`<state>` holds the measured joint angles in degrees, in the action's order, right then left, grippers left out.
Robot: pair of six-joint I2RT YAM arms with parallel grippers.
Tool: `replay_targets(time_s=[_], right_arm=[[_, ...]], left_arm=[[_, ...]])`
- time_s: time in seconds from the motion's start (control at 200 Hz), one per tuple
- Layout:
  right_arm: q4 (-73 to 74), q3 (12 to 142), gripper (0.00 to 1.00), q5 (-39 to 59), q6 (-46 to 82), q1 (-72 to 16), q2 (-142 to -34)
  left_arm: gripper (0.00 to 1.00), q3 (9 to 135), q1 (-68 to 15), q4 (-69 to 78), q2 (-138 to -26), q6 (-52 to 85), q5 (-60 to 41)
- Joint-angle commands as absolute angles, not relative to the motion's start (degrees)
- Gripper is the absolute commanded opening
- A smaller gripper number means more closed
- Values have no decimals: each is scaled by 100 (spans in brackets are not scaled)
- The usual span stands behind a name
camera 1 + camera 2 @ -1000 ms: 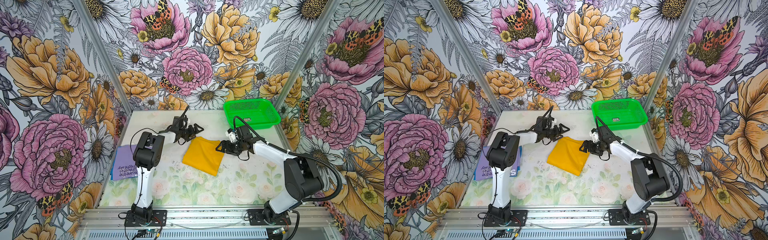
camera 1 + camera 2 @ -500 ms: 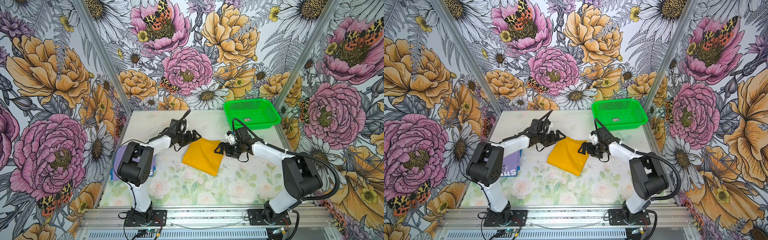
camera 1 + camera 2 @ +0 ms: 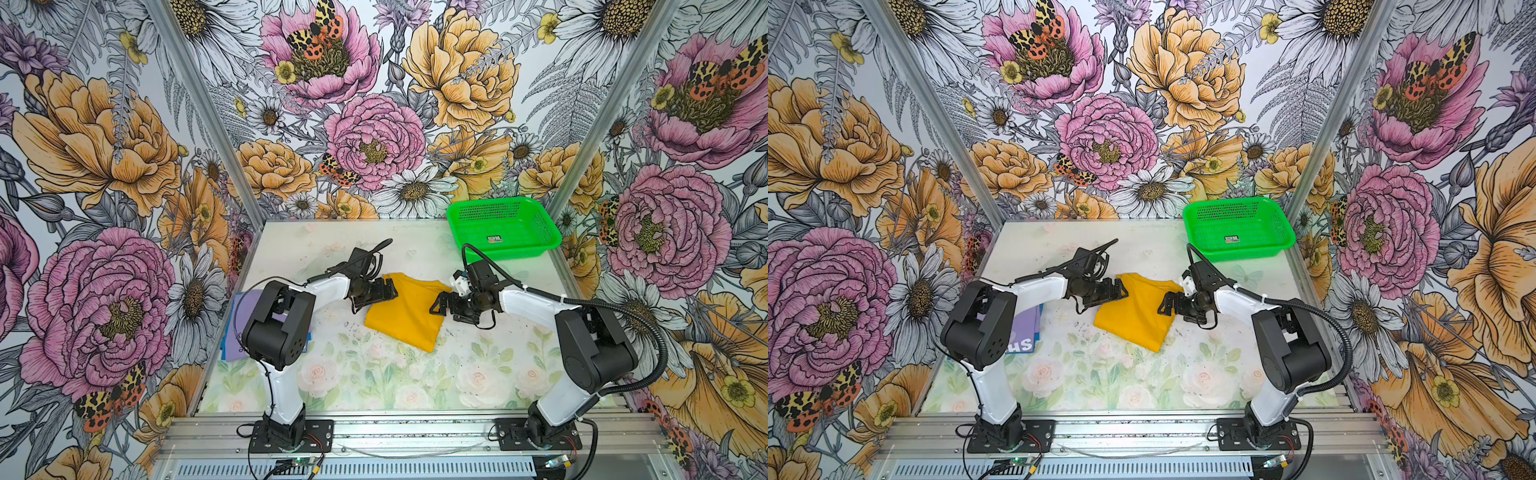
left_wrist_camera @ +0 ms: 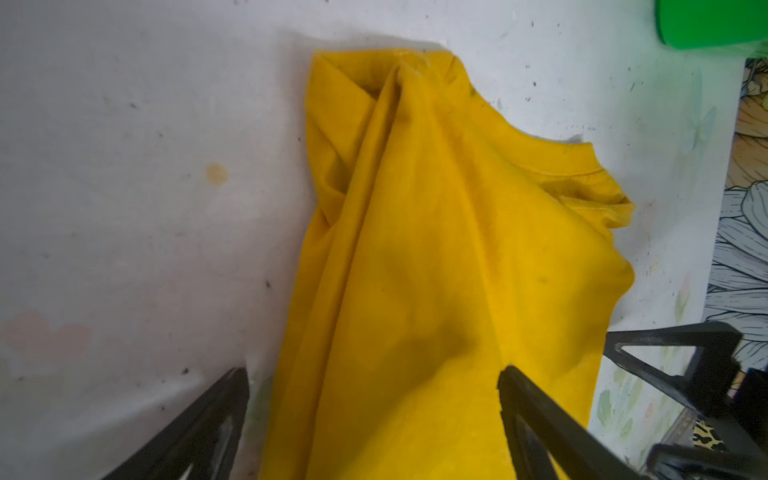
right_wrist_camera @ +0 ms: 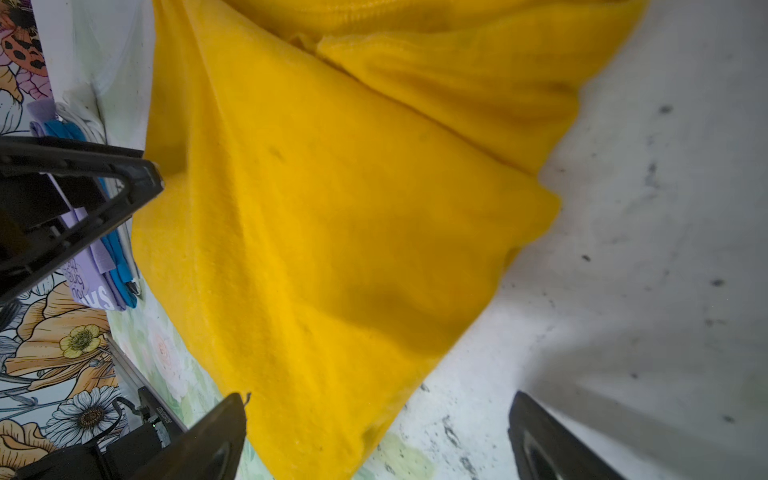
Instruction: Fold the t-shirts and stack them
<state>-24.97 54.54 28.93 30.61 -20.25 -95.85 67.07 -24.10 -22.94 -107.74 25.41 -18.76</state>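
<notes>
Hovering both arms at the mustard-yellow t-shirt (image 3: 409,309), I find it lying folded near the middle of the table (image 3: 374,374), one corner pointing toward the arm bases. The left gripper (image 3: 388,291) sits at its far-left edge and the right gripper (image 3: 438,305) at its right edge, so each arm has its own side and neither needs to cross. Both pairs of jaws stand wide apart and grip nothing. In the left wrist view one finger hangs over yellow cloth and its partner over bare tabletop, and in the right one a corner of the cloth lies between the fingers, which I read as straddling an edge ready to pinch.

The lavender t-shirt (image 3: 1027,320) lies flat by the table's left edge, partly hidden behind the left arm, with a blue t-shirt (image 5: 118,266) showing as a strip beneath it. That looks like the stack, parked well apart to leave folding room. The green basket (image 3: 540,232) sits in the far right corner, out of the way. I judge the yellow shirt must be lifted across to that pile.
</notes>
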Motion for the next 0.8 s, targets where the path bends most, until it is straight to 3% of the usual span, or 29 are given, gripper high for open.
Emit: replay_targets(time_s=[0.0, 0.35, 0.795], right_arm=[[-2645, 5430, 99, 2525, 3094, -2098, -9479], [-3881, 6095, 99, 552, 2610, -2397, -9462], [-4353, 6713, 99, -219, 2417, -2856, -10238]], left_arm=[[99, 6833, -2546, -2620, -11024, 2452, -1626], [99, 6974, -2648, -2872, -10925, 2487, -1510], [99, 7069, -2656, -3384, -10703, 2327, -1614]])
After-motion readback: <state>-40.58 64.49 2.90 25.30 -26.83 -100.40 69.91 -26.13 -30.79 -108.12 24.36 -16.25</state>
